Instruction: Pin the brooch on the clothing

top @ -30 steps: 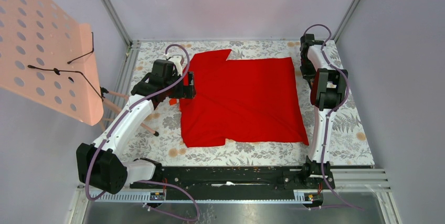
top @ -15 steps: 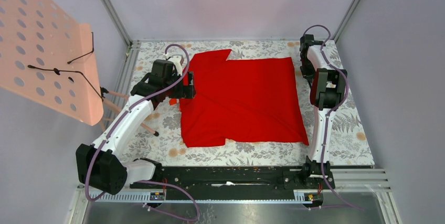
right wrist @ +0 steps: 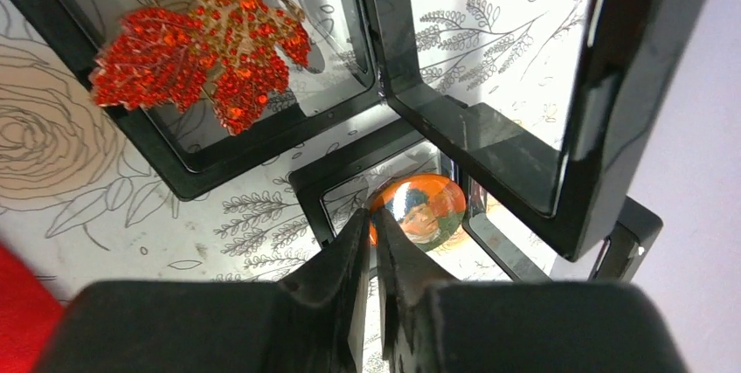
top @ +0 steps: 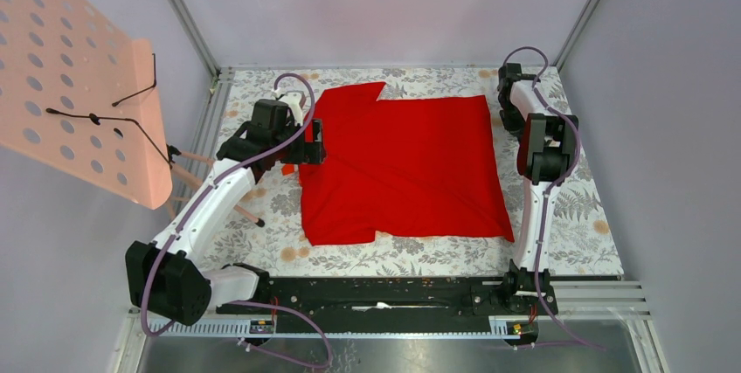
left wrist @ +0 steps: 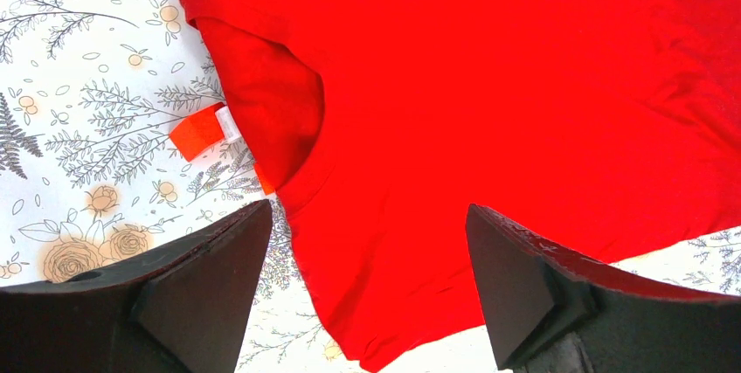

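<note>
A red shirt lies spread flat on a table covered in a pale floral print, between two robot arms. The left gripper hovers over the shirt's left edge with its two black fingers spread wide and nothing between them. Seen from its wrist, red cloth fills the space between and ahead of the fingers. The neck opening lies ahead of the left finger, and an orange tag juts out onto the print just beyond that fingertip. The shirt's neck edge runs just under the left fingertip. The right gripper is just off the shirt's right edge, at the table's right side, pointing down among several open black frames. Its fingers are drawn almost together, with only a thin slit left between the tips. A round brooch, orange with a small face pictured on it, sits right at those tips and just to their right, inside one frame. The fingertips meet its left rim, but it cannot be told whether they pinch it. Farther ahead and to the left of the right gripper, a leaf brooch set with red stones rests on the clear pane of another frame. A sliver of red cloth shows at the lower left of that wrist view, behind and to the left of the fingers.
</note>
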You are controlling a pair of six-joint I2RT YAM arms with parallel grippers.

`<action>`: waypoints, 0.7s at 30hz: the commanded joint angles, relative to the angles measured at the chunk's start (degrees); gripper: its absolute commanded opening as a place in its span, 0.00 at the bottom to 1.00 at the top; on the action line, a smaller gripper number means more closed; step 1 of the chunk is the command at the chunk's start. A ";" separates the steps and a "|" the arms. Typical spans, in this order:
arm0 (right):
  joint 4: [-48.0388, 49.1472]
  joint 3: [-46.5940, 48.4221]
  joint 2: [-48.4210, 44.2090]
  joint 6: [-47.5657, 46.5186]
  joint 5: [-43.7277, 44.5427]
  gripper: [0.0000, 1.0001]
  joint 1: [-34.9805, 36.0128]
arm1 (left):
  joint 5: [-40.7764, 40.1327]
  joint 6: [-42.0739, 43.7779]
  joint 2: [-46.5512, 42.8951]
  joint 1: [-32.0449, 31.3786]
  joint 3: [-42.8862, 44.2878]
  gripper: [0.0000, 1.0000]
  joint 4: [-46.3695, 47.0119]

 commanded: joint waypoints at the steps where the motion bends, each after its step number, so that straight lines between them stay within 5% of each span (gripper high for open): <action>1: 4.54 -4.25 -5.15 -1.90 3.50 0.11 0.45 | -0.26 0.76 -2.34 0.09 -0.08 0.90 2.33; 7: 12.22 -13.06 -9.97 -4.92 3.37 0.09 0.56 | 0.32 0.58 -2.32 0.09 -0.08 0.90 2.42; 21: 6.31 -10.04 -11.05 -1.61 -8.69 0.09 0.56 | 0.50 0.58 -3.11 0.09 -0.40 0.90 2.42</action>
